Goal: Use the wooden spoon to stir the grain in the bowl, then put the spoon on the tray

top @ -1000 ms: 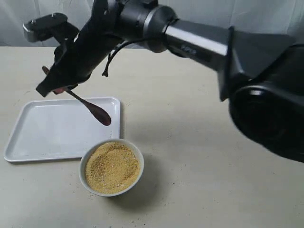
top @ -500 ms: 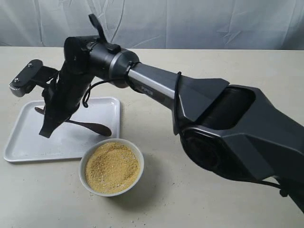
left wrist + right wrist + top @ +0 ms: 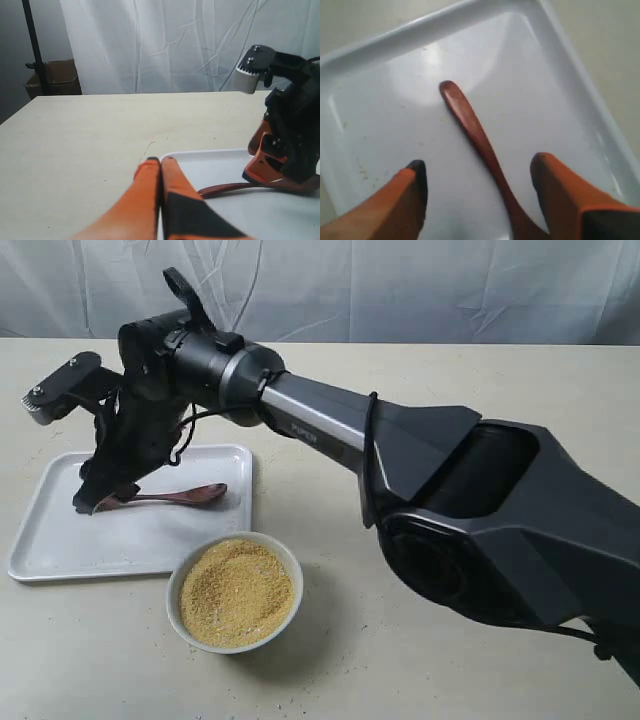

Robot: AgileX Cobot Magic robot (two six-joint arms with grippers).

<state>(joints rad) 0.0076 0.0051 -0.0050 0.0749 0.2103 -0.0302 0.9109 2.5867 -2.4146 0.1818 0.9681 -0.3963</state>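
Note:
The wooden spoon (image 3: 172,496) lies flat on the white tray (image 3: 60,540), its round end toward the tray's right rim. My right gripper (image 3: 96,496) hangs low over the handle end, open. In the right wrist view the spoon (image 3: 470,122) runs between the two spread fingers of the right gripper (image 3: 479,162) without either one touching it. The white bowl (image 3: 288,570), full of golden grain (image 3: 236,592), stands just in front of the tray. My left gripper (image 3: 160,160) is shut and empty beside the tray's corner (image 3: 210,167), and is out of the exterior view.
The right arm (image 3: 330,425) stretches across the table from the right, above the tray and bowl. A few spilt grains dot the beige tabletop (image 3: 300,702) near the bowl. A white curtain hangs behind the table.
The right gripper lowered the spoon onto the tray, laid it flat and opened its fingers, letting go. The bowl and tray stayed put.

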